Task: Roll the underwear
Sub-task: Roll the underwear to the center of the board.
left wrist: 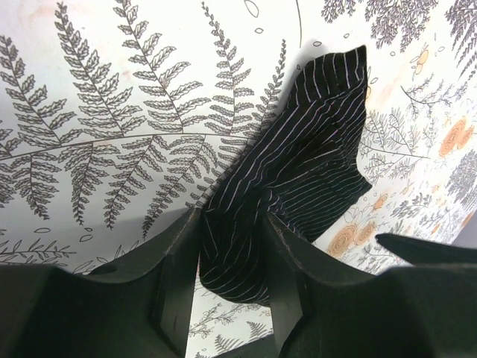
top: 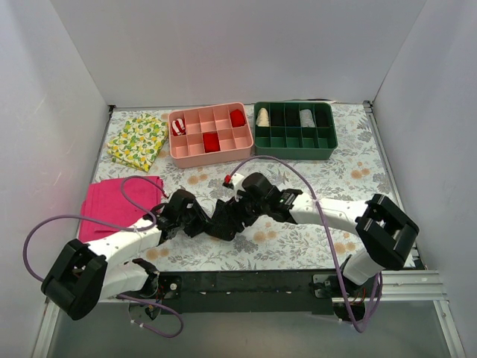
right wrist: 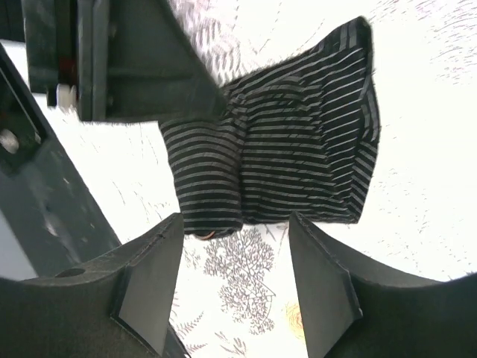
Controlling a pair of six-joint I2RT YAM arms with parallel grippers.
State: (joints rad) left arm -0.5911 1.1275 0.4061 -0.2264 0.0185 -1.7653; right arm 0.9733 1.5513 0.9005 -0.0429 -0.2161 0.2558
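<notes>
The underwear is a black garment with thin pale stripes, lying crumpled and partly bunched on the floral table cover. My left gripper is partly open around its near bunched end, with fabric filling the gap between the fingers. In the right wrist view the underwear lies just beyond my right gripper, whose jaws stand open over bare table cover and hold nothing. From above, both grippers meet at the table's middle: left gripper, right gripper, and the underwear a dark lump between them.
A pink compartment tray with red rolls and a green compartment tray with several rolls stand at the back. A yellow lemon-print cloth lies back left, with a folded magenta cloth nearer on the left. White walls enclose the table.
</notes>
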